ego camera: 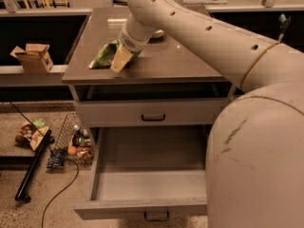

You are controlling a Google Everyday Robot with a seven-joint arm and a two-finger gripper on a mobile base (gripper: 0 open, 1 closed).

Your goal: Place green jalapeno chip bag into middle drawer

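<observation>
The green jalapeno chip bag [100,57] lies crumpled on the left front part of the grey cabinet top [185,63]. My gripper [121,60] is down on the bag's right end, touching it, at the tip of my cream arm [199,32]. The middle drawer [142,186] is pulled out wide below, its plain grey floor bare, with a small dark loop handle [156,216] on its front. My arm covers the drawer's right side.
A cream bowl [158,33] peeks out behind my wrist on the cabinet top. The uppermost drawer front [114,114] is shut, with a black handle [153,118]. A cardboard box [32,57], a wire basket [71,144], a black pole [31,167] and cables lie at the left.
</observation>
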